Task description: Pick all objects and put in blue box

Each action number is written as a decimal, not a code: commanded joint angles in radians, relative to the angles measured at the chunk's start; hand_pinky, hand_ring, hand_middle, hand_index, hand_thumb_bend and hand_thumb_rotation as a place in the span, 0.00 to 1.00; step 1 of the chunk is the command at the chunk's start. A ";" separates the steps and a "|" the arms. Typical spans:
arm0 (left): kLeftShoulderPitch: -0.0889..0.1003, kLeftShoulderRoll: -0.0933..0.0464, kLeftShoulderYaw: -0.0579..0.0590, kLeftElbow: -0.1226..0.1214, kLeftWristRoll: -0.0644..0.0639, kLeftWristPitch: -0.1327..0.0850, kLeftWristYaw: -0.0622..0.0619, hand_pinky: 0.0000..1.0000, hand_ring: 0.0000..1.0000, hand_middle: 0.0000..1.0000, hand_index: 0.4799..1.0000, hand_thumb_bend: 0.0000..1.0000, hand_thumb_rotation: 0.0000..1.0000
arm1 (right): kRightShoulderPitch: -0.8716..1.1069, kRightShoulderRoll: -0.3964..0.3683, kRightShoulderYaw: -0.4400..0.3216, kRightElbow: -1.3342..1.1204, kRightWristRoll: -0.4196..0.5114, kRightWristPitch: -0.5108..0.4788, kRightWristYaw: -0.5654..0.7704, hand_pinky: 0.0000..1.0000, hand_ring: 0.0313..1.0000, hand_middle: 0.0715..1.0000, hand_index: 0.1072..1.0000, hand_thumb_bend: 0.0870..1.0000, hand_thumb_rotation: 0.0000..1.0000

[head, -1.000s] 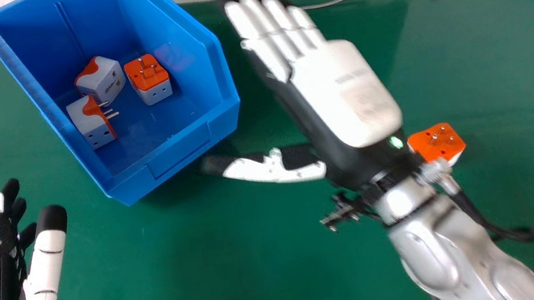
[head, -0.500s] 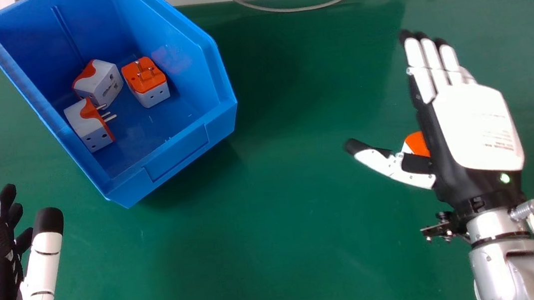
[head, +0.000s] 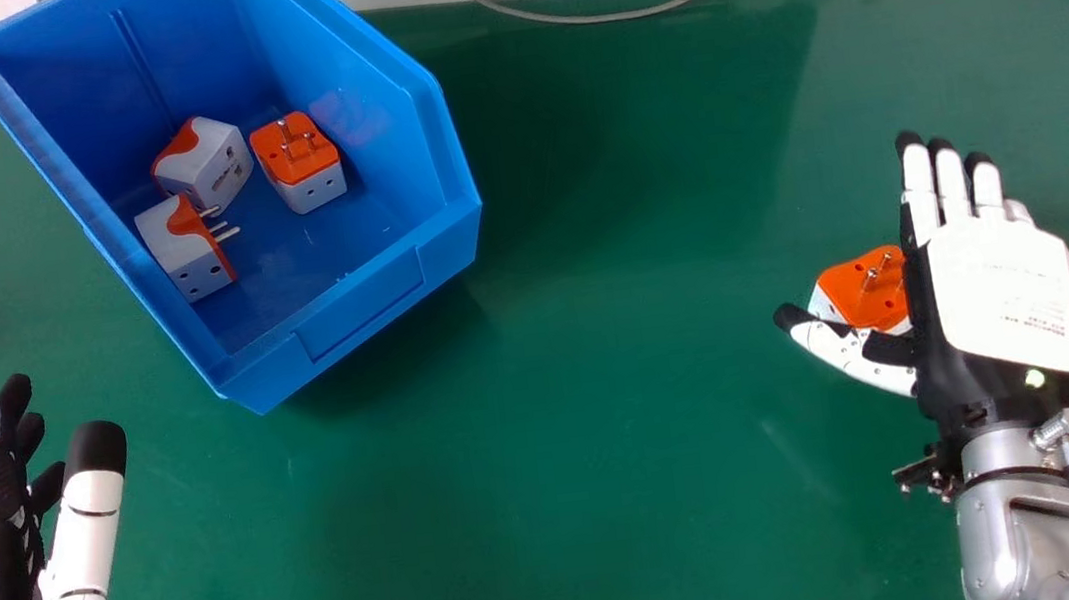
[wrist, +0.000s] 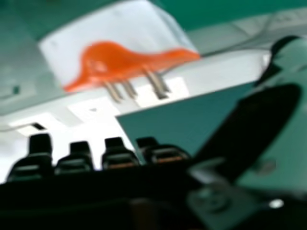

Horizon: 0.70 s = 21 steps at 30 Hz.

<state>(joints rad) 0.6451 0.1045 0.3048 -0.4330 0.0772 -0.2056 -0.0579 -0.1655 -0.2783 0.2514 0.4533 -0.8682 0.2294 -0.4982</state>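
Head view finds us, we judge, lining up a grasp, our right hand (head: 1001, 287) relaxed and empty with the orange-and-white adapter (head: 851, 294) just off its thumb side, so we need to close around it before lifting.

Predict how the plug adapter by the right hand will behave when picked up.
The adapter looks like hard plastic, so it should stay stiff. Its boxy body probably won't roll. The metal pins jutting up from it may catch on a finger.
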 commanded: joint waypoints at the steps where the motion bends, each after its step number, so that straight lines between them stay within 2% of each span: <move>1: 0.004 0.010 0.016 -0.018 -0.008 -0.010 0.000 0.91 0.97 0.99 1.00 0.68 0.96 | -0.040 -0.009 0.006 0.023 0.019 -0.010 0.000 0.88 0.97 1.00 1.00 0.50 0.77; 14: -0.002 0.014 0.028 -0.020 -0.011 0.010 -0.008 0.91 0.97 0.99 1.00 0.67 0.96 | -0.108 -0.012 0.033 0.179 0.084 -0.027 0.020 0.90 0.97 1.00 1.00 0.52 0.77; 21: 0.002 0.013 0.032 -0.037 -0.013 0.025 -0.011 0.91 0.97 0.99 1.00 0.66 0.96 | -0.128 -0.017 0.042 0.202 0.113 -0.021 0.038 0.88 0.96 0.99 0.99 0.52 0.77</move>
<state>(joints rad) 0.6432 0.1081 0.3258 -0.4399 0.0766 -0.1800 -0.0663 -0.2827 -0.2832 0.2891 0.6483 -0.7614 0.2044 -0.4765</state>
